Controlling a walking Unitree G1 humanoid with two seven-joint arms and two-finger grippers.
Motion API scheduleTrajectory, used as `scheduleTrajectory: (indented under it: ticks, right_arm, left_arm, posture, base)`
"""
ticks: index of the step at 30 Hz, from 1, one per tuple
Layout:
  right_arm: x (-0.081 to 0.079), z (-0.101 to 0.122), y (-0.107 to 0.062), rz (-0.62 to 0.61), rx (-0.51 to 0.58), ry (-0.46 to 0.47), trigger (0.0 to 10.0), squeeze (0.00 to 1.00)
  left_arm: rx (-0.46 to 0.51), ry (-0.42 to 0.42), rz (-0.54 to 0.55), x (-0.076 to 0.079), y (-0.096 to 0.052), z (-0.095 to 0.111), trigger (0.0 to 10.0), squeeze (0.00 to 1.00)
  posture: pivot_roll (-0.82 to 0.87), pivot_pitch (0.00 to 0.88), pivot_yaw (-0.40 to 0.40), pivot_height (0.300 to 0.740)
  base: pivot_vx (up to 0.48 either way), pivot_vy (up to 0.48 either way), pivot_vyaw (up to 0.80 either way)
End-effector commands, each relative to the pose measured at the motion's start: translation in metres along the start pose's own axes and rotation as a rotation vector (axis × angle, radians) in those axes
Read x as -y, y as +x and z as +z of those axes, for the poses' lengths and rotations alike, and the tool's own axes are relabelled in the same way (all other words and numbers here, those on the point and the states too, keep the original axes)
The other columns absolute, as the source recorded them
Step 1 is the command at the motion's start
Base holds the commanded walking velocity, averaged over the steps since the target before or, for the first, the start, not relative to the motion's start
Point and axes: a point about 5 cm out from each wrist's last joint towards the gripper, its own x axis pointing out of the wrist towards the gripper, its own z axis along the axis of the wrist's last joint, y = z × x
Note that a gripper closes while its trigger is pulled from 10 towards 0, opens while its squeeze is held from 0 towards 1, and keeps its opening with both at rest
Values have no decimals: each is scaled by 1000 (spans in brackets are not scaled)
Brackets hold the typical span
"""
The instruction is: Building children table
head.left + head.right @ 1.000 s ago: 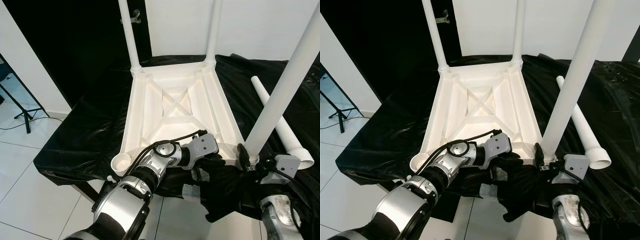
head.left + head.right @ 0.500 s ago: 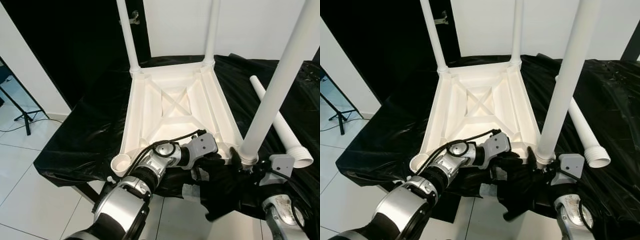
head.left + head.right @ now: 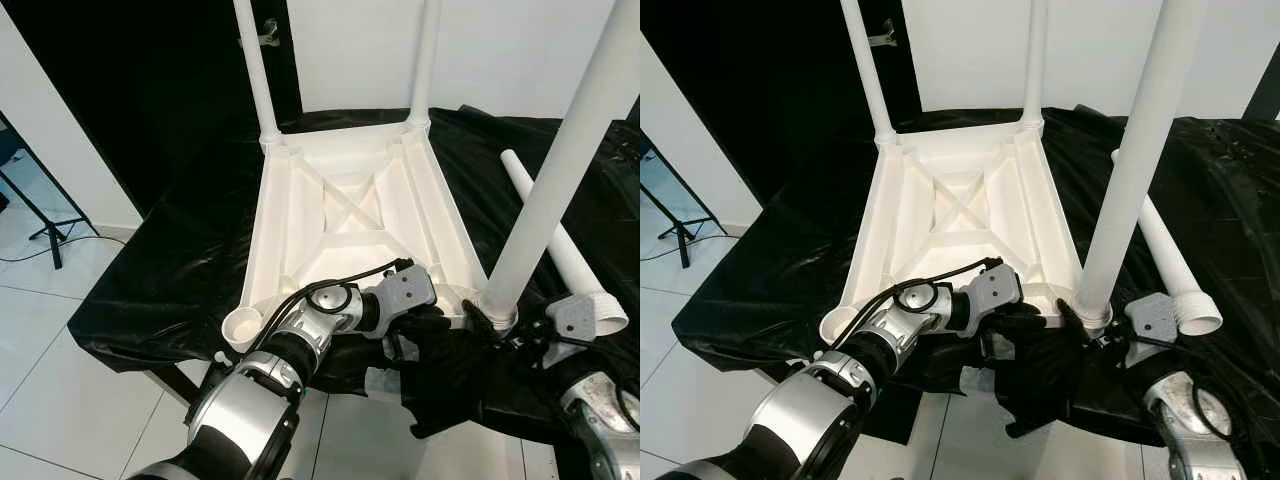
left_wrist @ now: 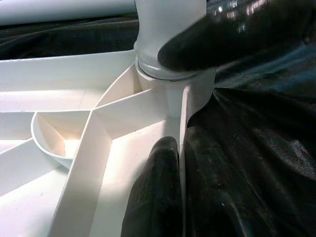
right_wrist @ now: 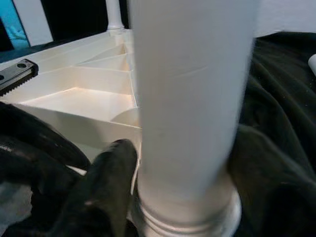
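White plastic children's table top [image 3: 350, 215] lies upside down, ribbed underside facing up, on a black plastic sheet [image 3: 170, 265] that covers the work surface. Two white round legs stand upright in its far corners, the far-left leg [image 3: 255, 70] and the far-right leg [image 3: 426, 62]. A third white leg [image 3: 560, 170] stands in the near-right corner socket, leaning slightly. The near-left corner socket [image 3: 240, 325] holds no leg. A fourth loose white tube leg [image 3: 560, 250] lies flat on the sheet, to the right of the table top.

The left gripper [image 3: 425, 335] is at the near edge of the table top; one black finger [image 4: 155, 192] rests inside against a rib (whether it is clamped cannot be told). The right gripper [image 3: 1090, 325] sits at the base of the third leg, its black finger [image 5: 106, 192] touching the collar, fingers closed around the leg.
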Motion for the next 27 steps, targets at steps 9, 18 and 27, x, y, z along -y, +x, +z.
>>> scheduleTrajectory:
  ticks: [9,18,27]
  right_arm:
    - [-26,-8,3,-39,-62,104,0,0]
    - [-24,-23,-8,-579,-115,108,0,0]
    - [-33,-18,3,-622,-106,106,0,0]
  left_arm:
    - [-133,-145,78,14,-6,-42,10000,0]
    - [-132,-144,74,16,-4,-43,10000,0]
    - [-138,-137,67,16,-5,-43,10000,0]
  posture:
    - [41,0,64,740]
    - [42,0,68,740]
    - [34,0,73,740]
  base:
    - [0,0,0]
    - [0,0,0]
    - [0,0,0]
